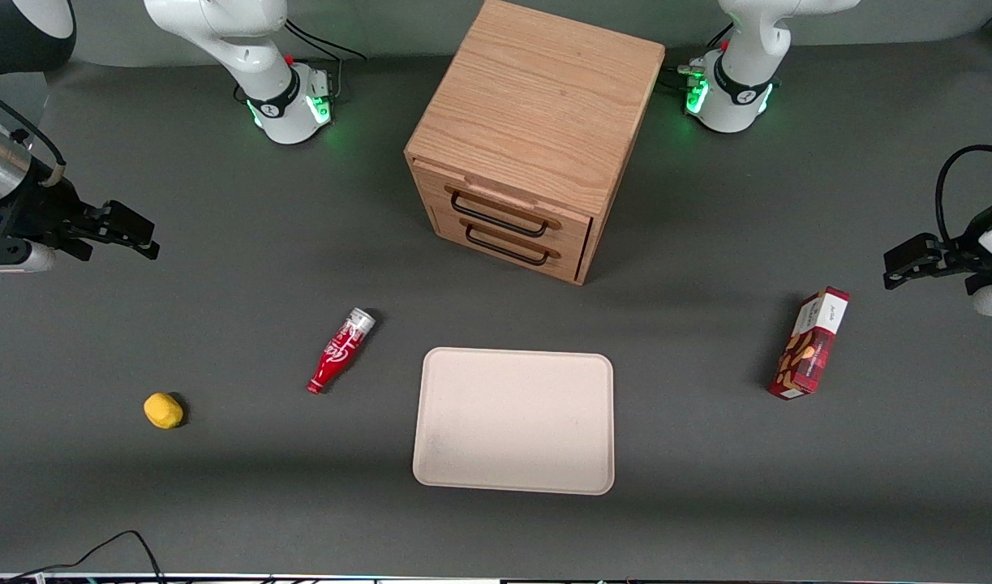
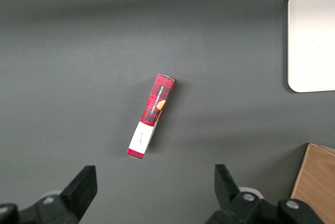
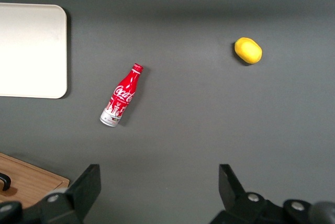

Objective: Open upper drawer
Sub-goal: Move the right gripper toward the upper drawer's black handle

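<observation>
We saw the upper drawer (image 1: 502, 212) in grained matt oak with a thin black wire handle; the gripper (image 1: 130, 231) hung apart, matt black, over the table's working-arm end

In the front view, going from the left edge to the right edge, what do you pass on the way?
Open claw → yellow lemon-like object → red bottle → oak cabinet with the shut upper drawer → red snack box. The tray overlaps the cabinet sideways, so I leave it out.
</observation>
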Motion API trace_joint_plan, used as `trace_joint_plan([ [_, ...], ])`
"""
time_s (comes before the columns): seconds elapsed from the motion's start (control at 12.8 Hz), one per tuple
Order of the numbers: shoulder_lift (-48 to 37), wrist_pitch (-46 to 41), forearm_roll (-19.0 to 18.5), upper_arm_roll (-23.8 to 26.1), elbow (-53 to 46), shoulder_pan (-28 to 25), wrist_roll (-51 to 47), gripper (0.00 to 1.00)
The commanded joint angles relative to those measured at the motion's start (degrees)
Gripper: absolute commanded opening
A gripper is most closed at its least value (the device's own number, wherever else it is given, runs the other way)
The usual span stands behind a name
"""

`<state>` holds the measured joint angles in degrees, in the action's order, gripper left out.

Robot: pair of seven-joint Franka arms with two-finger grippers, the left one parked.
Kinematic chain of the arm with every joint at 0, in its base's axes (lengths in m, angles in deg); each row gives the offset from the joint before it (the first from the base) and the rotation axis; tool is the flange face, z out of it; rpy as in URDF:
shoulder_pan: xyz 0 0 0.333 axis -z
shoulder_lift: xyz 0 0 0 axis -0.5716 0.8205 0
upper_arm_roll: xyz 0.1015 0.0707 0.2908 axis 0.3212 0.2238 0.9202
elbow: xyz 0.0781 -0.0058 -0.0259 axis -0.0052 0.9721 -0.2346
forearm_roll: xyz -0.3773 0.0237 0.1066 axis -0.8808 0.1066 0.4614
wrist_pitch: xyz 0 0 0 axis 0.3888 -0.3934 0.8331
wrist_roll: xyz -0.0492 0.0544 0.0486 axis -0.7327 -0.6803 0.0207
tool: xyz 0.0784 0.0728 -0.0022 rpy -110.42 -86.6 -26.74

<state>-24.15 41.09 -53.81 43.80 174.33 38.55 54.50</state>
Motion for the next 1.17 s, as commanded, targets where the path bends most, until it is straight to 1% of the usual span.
trace_joint_plan([
  [0.0,0.58,-0.73,-0.32,-0.3,-1.23,-0.53,-1.2,1.0],
  [0.23,1.1,-0.64,0.21,-0.13,-1.93,-1.14,-0.58,1.0],
  [0.31,2.59,-0.29,1.25,2.13,-2.8,-1.58,-0.67,1.0],
  [0.39,5.13,-0.29,2.92,6.25,-5.77,-1.06,-0.67,1.0],
  [0.47,8.37,-0.29,3.46,9.59,-8.41,-1.05,-0.32,1.0],
  [0.78,19.27,0.58,2.94,26.81,-16.06,-1.31,-0.4,1.0],
  [0.86,22.0,3.02,2.94,30.33,-16.69,-1.58,-0.84,1.0],
  [1.02,26.23,9.35,2.41,35.62,-16.26,-1.67,-0.67,1.0],
  [1.09,28.33,11.9,2.32,36.95,-16.26,-2.36,-0.23,1.0],
])
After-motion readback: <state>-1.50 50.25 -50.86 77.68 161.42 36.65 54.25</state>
